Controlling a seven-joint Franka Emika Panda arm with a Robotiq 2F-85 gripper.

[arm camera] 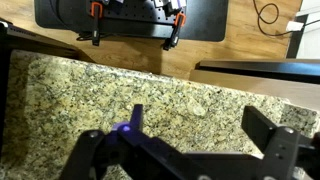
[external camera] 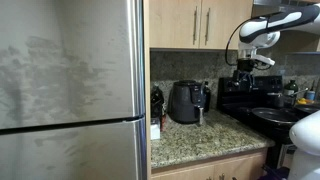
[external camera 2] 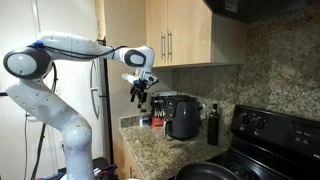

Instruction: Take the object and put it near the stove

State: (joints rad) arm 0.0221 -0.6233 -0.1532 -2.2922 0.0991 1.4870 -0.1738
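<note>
Black stove (external camera 2: 268,135) at one end of the granite desk (external camera 2: 150,148), probably the drop zone. Fryer (external camera 2: 183,117) pushed back toward the wall, presumably to leave the front edge free. Dark bottle (external camera 2: 212,125) upright between fryer and stove, near both, easy to reach from above. End effector (external camera 2: 140,92) released and empty, hanging high over the desk, well apart from the bottle, beyond the fryer's other side.

kitchen: stove (external camera 2: 266,123), granite counter (external camera 2: 150,147), cabinets (external camera 2: 185,35)
</note>
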